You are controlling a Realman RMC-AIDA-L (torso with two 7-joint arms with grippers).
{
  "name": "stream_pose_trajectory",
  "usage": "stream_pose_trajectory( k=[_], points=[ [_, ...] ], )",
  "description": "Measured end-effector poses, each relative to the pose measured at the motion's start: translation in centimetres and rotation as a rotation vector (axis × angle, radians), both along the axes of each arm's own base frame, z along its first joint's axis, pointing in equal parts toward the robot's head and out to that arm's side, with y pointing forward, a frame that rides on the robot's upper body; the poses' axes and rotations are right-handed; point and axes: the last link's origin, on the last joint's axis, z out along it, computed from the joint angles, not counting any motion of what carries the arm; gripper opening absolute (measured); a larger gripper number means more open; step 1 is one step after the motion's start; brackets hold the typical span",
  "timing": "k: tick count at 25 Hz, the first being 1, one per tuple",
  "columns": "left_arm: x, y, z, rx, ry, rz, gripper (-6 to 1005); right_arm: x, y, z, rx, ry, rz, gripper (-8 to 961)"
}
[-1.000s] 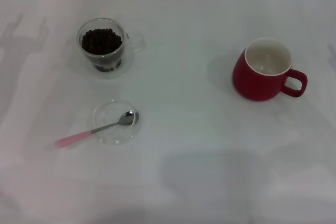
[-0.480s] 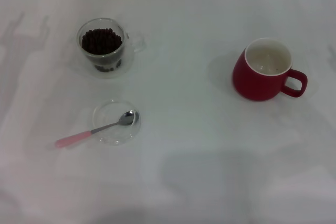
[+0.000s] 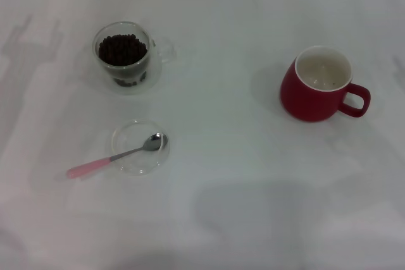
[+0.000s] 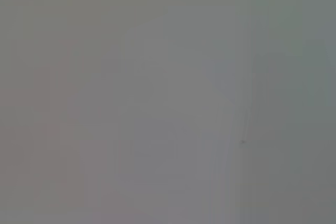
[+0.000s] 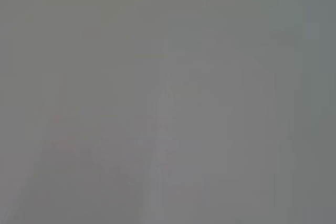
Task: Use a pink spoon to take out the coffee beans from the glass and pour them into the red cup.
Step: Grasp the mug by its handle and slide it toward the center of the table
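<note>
Presently, neither gripper appears in any view, but the left's fingers are apart, part open; whether the right's fingers are apart or together cannot be told; both wrist views show only blank grey surface.

Layout, head view: the spoon (image 3: 117, 155) lies with its metal bowl resting in a shallow clear dish (image 3: 140, 147) and its pink handle projecting over the rim onto the table (image 3: 221, 175), toward the robot's left; the glass (image 3: 124, 56) stands beyond the dish, holding the beans (image 3: 121, 49); the cup (image 3: 319, 84) stands well apart on the robot's right, upright, handle pointing right, its white inside apparently empty.

Handling, judged: the spoon is light, stiff and thin; the handle is the place to grip, near its free end where it clears the dish; it lies low, so a pinch may slip or tip the bowl out; the dish is light and may slide; the glass is fragile and smooth, so contact with the rim should be gentle; the beans are loose, hard and prone to roll off a tilted spoon; the cup is heavy enough to stay put.

Count: one spoon; one dish; one glass; one cup; beans too many to count.
</note>
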Motion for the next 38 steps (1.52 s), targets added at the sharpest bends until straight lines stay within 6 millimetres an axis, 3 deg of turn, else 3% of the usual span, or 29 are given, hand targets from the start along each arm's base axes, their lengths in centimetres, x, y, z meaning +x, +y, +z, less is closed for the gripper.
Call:
stream_pose_trajectory(
  k=[38],
  points=[
    [0.01, -0.10, -0.35, -0.009, -0.009, 0.005, 593, 0.11, -0.23, 0.02, 0.002, -0.002, -0.005, 757]
  ],
)
